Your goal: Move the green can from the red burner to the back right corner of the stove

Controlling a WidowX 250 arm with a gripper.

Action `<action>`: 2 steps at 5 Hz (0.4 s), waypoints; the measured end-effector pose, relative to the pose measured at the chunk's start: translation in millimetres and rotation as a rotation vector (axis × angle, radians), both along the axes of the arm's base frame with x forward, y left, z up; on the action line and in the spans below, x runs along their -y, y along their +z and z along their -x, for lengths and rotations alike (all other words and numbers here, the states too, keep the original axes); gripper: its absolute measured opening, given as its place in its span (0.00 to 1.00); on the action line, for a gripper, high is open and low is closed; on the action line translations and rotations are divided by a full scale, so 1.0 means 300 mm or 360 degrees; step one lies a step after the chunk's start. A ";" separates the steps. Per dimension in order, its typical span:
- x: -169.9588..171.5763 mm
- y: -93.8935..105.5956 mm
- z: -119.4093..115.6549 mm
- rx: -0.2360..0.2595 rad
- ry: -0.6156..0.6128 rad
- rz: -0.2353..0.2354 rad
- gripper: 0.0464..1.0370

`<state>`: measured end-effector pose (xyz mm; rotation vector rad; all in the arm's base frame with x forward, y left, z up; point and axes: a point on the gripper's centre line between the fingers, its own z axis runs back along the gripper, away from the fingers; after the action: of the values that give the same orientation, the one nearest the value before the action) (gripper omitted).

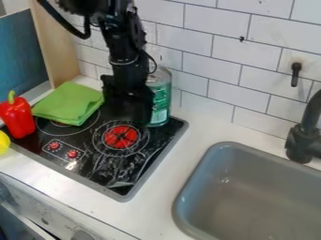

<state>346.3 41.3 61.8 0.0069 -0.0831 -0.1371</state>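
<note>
And here's the upright green-and-silver metal can (pixel 161 100), just right of the black end effector (pixel 130 108) in view, whose opening, wide or narrow, I can't tell.

green-labelled can (pixel 162 99), upright by the wall-side edge of the black stovetop (pixel 123 174)

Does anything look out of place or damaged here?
The green cloth lies partly over a burner, an odd spot for fabric. The wall also looks smudged around the black hook.
</note>
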 end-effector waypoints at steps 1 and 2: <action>0.000 0.040 0.044 0.0015 -0.0029 -0.0017 0.96; -0.051 0.067 0.100 -0.0019 0.0014 -0.0028 0.96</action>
<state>316.4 56.5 81.9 0.0238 -0.0701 -0.1294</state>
